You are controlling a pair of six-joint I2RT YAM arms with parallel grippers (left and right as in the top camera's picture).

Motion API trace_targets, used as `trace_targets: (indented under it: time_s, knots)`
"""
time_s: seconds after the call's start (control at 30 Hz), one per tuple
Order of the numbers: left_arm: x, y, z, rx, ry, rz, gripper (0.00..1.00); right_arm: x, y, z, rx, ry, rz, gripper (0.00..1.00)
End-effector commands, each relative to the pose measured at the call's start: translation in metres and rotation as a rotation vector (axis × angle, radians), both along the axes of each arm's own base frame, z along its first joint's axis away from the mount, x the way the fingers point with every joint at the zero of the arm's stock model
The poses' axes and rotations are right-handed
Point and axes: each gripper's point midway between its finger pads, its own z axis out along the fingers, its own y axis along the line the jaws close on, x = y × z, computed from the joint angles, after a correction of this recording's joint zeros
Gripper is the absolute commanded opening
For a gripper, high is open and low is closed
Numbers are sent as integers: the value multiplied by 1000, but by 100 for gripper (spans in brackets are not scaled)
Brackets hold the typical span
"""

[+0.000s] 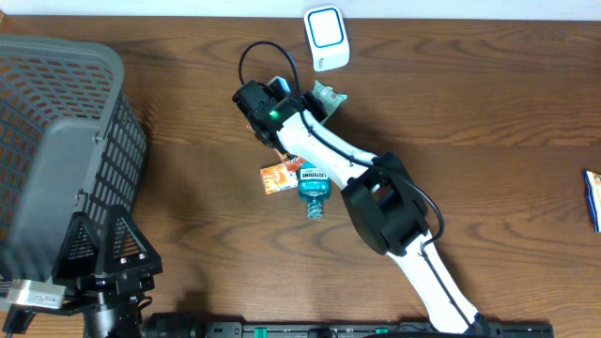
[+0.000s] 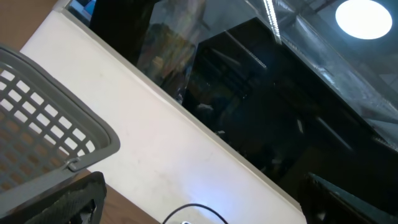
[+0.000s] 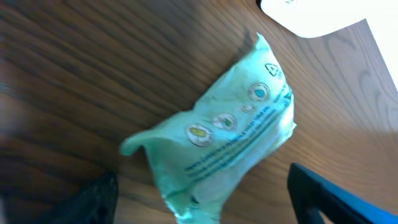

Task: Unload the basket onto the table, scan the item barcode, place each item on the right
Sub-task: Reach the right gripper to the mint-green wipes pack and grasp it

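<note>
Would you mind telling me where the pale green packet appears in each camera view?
Overhead: the pale green packet sits upper centre, just below the white scanner.
Left wrist: not in it.
Right wrist: middle of the frame.
Shared landmark: the white scanner, top right in the right wrist view.

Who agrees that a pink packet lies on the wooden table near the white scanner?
Not pink: the packet is pale green, as the right wrist view shows. It does lie on the wooden table near the white scanner.
</note>
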Motion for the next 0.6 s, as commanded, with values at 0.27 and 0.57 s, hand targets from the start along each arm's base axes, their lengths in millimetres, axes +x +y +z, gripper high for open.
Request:
trace_targets:
  time_s: [0.27, 0.57]
  knots:
    - [-4, -1, 4, -5, -18, -10, 98, -14, -24, -77, -93, 159, -19, 33]
    - [-4, -1, 4, -5, -18, -10, 98, -34, -14, -80, -15, 281, 8, 1]
